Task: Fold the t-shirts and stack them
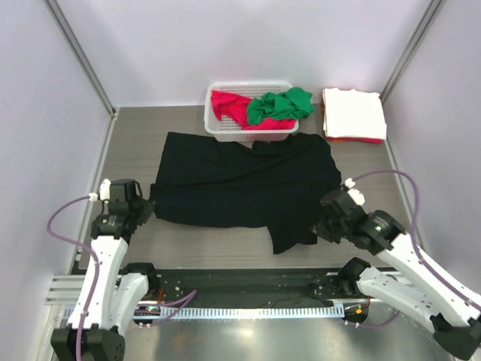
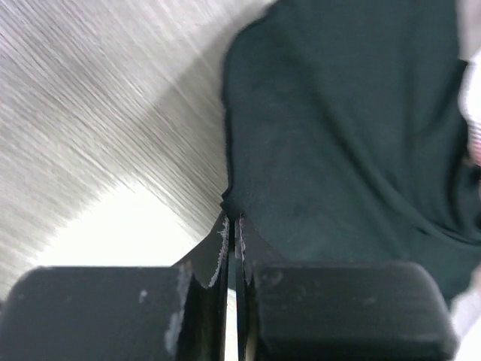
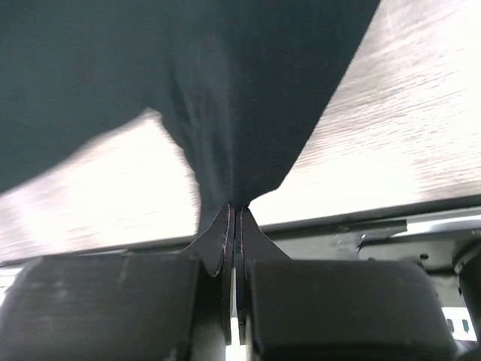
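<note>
A black t-shirt [image 1: 240,184] lies spread across the middle of the table, one part hanging toward the near edge. My left gripper [image 1: 147,207] is shut on its near left edge; in the left wrist view [image 2: 233,218] the cloth [image 2: 346,128] meets the closed fingertips. My right gripper [image 1: 322,224] is shut on its near right corner; in the right wrist view [image 3: 235,209] the cloth [image 3: 225,83] is drawn up into a pinched point. Red [image 1: 228,105] and green [image 1: 279,105] shirts lie in the white basket [image 1: 218,129]. A folded white shirt [image 1: 353,113] lies at the back right.
The basket stands at the back centre, touching the black shirt's far edge. The folded white shirt rests on a red layer [image 1: 361,139]. Enclosure walls stand on three sides. A black rail [image 1: 248,282] runs along the near edge between the arm bases.
</note>
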`<state>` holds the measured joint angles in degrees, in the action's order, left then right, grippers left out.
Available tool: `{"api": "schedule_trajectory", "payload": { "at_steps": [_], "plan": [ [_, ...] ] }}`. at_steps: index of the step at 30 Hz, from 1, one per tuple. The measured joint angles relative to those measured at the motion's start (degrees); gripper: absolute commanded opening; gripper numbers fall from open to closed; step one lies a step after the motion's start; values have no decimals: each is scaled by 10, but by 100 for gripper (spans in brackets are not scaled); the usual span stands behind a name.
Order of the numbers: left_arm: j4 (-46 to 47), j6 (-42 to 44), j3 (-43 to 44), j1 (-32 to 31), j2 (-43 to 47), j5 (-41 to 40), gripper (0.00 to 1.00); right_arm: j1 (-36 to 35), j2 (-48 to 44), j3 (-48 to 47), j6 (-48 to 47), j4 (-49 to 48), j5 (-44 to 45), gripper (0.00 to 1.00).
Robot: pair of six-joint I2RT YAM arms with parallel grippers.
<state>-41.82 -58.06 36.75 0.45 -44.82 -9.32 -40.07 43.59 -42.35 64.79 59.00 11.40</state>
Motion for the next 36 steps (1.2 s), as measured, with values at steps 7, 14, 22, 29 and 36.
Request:
{"api": "schedule_trajectory", "payload": {
  "at_steps": [7,14,22,29,36],
  "plan": [
    [-112,-3,63,0,118,11,0,0,-100,-117,14,125,32,1],
    [-229,-5,137,0,197,13,0,0,-163,-211,19,170,54,1],
    [-310,0,214,0,213,15,0,32,-194,-243,11,187,45,1],
    [-306,3,154,0,185,24,0,35,-146,-235,-10,195,59,1],
    [-260,15,118,0,86,15,0,35,-3,-229,-48,165,100,1]
  ]
}}
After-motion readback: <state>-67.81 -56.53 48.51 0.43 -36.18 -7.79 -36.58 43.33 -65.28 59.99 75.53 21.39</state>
